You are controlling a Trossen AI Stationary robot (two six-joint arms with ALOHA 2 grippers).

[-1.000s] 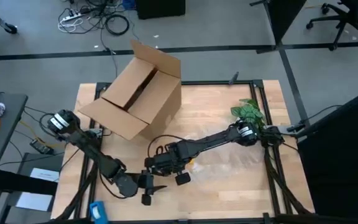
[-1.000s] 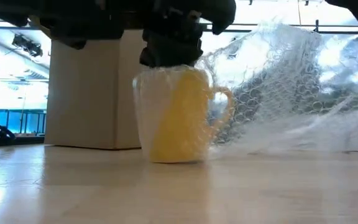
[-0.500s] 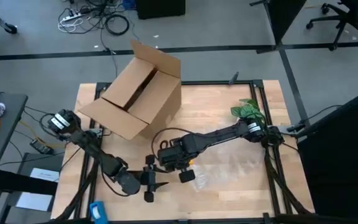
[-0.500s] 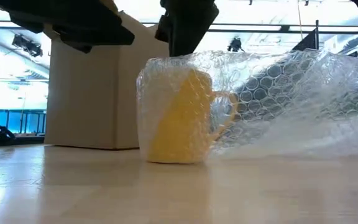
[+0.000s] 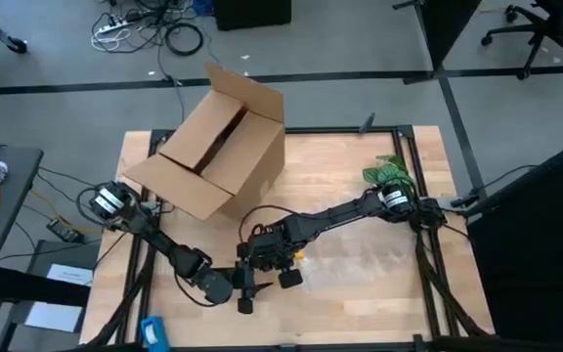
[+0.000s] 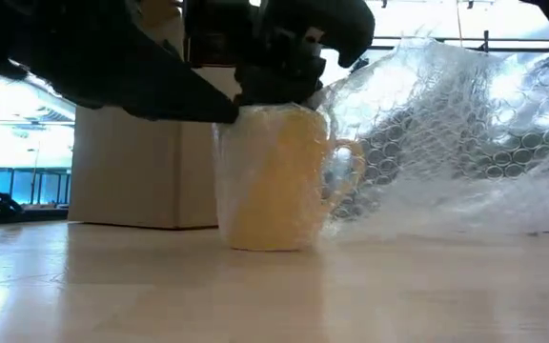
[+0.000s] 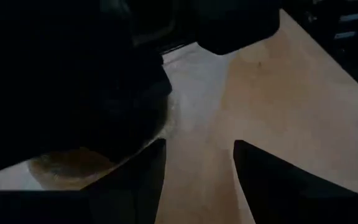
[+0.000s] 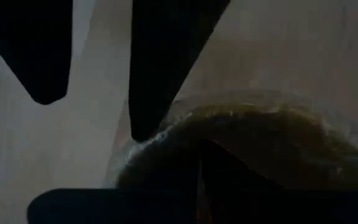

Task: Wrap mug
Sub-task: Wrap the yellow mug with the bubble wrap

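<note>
Since a moment ago our left gripper (image 5: 246, 293), fingers apart, has closed in beside the mug (image 6: 274, 181), standing mid-table; we should press the bubble wrap (image 6: 446, 143) snug. Right gripper (image 5: 270, 256): down at the wrapped mug.

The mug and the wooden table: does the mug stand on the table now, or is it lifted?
Touching. In the low view the mug, covered by bubble wrap, sits with its base flat on the table, with no gap beneath.

Wrist views v. dim, blurry; low view backlit w/ glare.
</note>
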